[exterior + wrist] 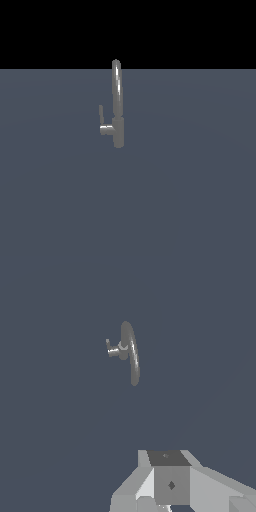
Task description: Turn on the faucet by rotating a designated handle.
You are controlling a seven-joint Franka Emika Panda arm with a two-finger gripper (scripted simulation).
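Observation:
The faucet [118, 131] is a slim grey metal tap standing upright on the blue-grey floor, with a tall narrow spout [117, 85]. A short stub sticks out toward the exterior view's left, and the thin handle [101, 114] rises from its end. The wrist view looks down on the faucet [131, 353], with the handle [108, 346] beside it. Only grey blocky parts of my gripper [170, 481] show at that picture's edge, far from the faucet and touching nothing. Its jaws are not clear enough to judge. The arm does not appear in the exterior view.
A flat blue-grey floor [190, 190] spreads around the faucet on all sides. Beyond its far edge there is only black background.

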